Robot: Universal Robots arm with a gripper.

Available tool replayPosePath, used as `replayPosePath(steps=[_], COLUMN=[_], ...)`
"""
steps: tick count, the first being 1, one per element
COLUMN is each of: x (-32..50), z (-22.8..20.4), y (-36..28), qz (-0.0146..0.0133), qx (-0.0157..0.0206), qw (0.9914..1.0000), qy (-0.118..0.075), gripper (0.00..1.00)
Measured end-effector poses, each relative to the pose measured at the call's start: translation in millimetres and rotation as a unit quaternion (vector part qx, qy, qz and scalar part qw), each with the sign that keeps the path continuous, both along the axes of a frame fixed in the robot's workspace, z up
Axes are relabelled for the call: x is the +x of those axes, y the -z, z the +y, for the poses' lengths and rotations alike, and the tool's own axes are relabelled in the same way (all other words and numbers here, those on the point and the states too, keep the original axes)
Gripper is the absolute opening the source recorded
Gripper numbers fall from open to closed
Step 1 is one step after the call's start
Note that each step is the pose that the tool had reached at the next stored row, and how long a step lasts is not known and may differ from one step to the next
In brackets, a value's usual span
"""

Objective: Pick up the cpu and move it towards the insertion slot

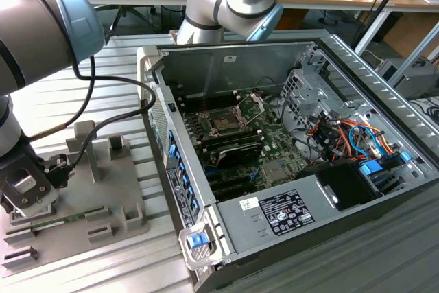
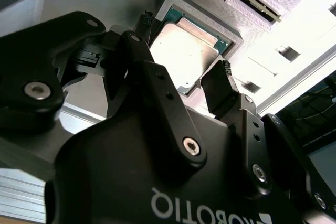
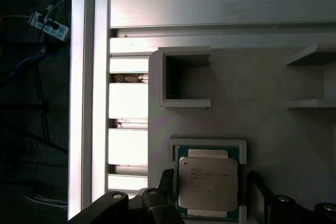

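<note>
on the ribbed metal desk (image 1: pixel 103 66) the cpu (image 3: pixel 203 182) lies flat in its grey tray (image 3: pixel 262 129) recess. the open hand (image 2: pixel 184 48) straddles it; fingers (image 2: pixel 220 82) should probably meet opposite edges squarely before closing.

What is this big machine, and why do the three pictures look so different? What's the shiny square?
It is a silver-and-blue robot arm with a black two-fingered gripper as its hand. The exterior view comes from a camera off the arm; both wrist views come from cameras riding near the gripper. The shiny square is the cpu, a small flat silvery chip lying in a recess of the grey plastic tray. The gripper is open, one finger on each side of the chip, holding nothing. Beside the tray stands an open metal computer case; the square dark insertion slot with its metal frame is inside.
</note>
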State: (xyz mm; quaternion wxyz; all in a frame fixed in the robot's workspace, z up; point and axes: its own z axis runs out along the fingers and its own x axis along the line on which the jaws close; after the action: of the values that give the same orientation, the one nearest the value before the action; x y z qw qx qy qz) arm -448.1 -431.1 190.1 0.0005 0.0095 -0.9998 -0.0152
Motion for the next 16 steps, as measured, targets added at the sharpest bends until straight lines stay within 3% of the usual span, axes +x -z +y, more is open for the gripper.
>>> replayPosePath(steps=[16], x=[-1.5], z=[0.0], y=[2.9], qz=[0.0], qx=[0.0], qw=[1.0], qy=[0.0], gripper=[0.66])
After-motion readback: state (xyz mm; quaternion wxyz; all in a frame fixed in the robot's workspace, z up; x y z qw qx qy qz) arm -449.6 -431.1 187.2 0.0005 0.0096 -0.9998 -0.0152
